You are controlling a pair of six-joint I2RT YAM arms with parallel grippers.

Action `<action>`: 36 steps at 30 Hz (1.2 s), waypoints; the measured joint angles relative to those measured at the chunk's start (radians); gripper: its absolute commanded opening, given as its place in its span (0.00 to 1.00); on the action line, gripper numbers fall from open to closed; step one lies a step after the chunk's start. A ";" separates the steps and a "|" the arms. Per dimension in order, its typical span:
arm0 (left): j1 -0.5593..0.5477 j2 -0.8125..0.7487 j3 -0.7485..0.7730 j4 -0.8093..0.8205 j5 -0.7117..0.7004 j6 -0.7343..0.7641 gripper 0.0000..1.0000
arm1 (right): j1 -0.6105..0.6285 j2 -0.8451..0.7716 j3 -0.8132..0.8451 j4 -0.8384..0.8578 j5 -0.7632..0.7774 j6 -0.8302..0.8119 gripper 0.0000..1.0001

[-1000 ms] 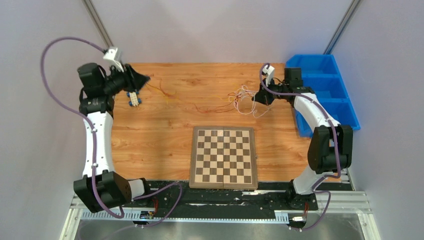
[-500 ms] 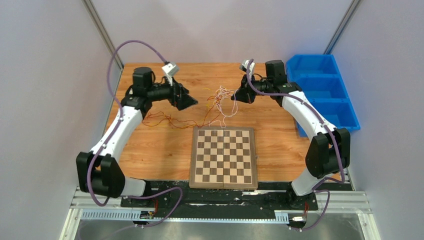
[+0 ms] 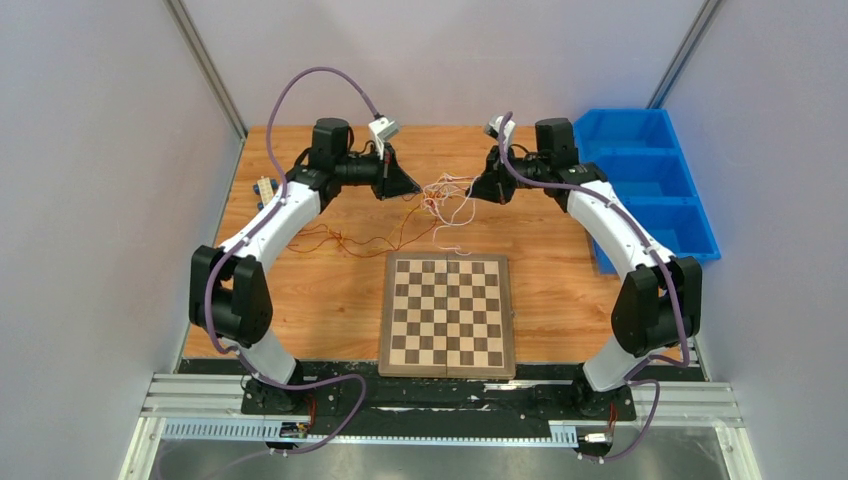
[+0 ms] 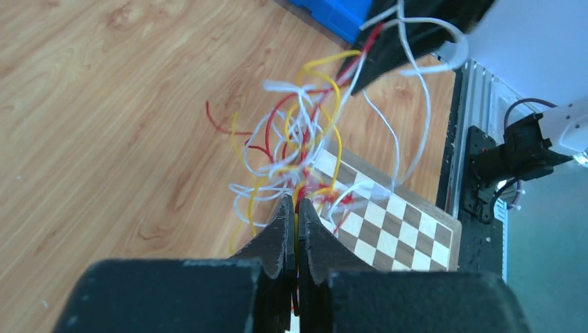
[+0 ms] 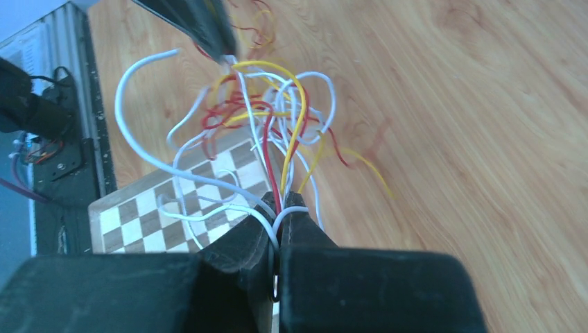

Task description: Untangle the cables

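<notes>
The cables [image 3: 447,197] are a small tangle of thin red, white and yellow wires hanging well above the far part of the wooden table, stretched between both grippers. My left gripper [image 3: 412,186] is shut on the tangle's left side; in the left wrist view yellow and red strands run into its closed tip [image 4: 297,205] from the cables [image 4: 299,135]. My right gripper [image 3: 476,191] is shut on the right side, with white and red strands pinched at its tip [image 5: 279,216] below the cables [image 5: 267,114]. More red and orange strands [image 3: 340,240] trail on the table to the left.
An open chessboard [image 3: 447,313] lies at the near middle, below the tangle. A blue bin [image 3: 690,215] with compartments stands at the right edge. A small yellow and blue piece [image 3: 265,188] lies near the far left.
My left arm swung from the far left to the tangle, opened wide and shut on the cables. The right gripper shifted slightly left, still holding them, and the tangle lifted.
</notes>
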 measured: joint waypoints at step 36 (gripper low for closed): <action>0.571 -0.329 0.143 0.010 -0.226 -0.161 0.00 | -0.216 0.113 -0.109 -0.013 0.303 -0.246 0.00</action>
